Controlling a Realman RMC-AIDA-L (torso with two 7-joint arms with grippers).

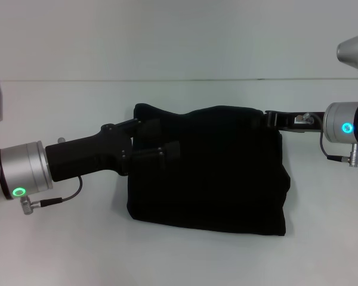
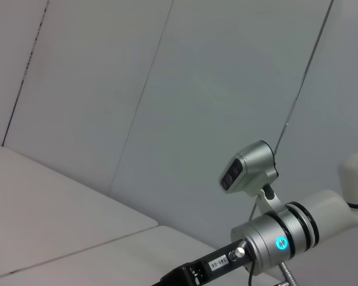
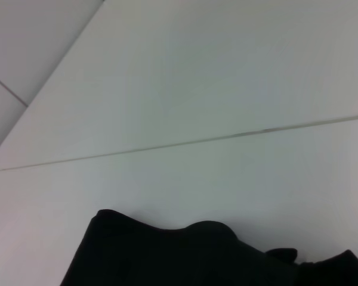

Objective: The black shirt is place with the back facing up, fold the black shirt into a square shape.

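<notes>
We see the shirt (image 1: 209, 173) folded mid-table (image 1: 59, 250) — left gripper (image 1: 152, 143) at its left edge, right gripper (image 1: 274, 119) at its far right corner — grips we cannot tell.

The shirt (image 1: 215, 173) is plain black all over. The table (image 1: 59, 250) is white. Both grippers, left (image 1: 152, 140) and right (image 1: 273, 119), are black, with silver wrists and green and blue lights.

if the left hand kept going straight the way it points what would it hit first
The left hand points right across the table and already overlaps the black shirt, but the right arm comes first; whether the left hand is touching the fabric is unclear.
</notes>
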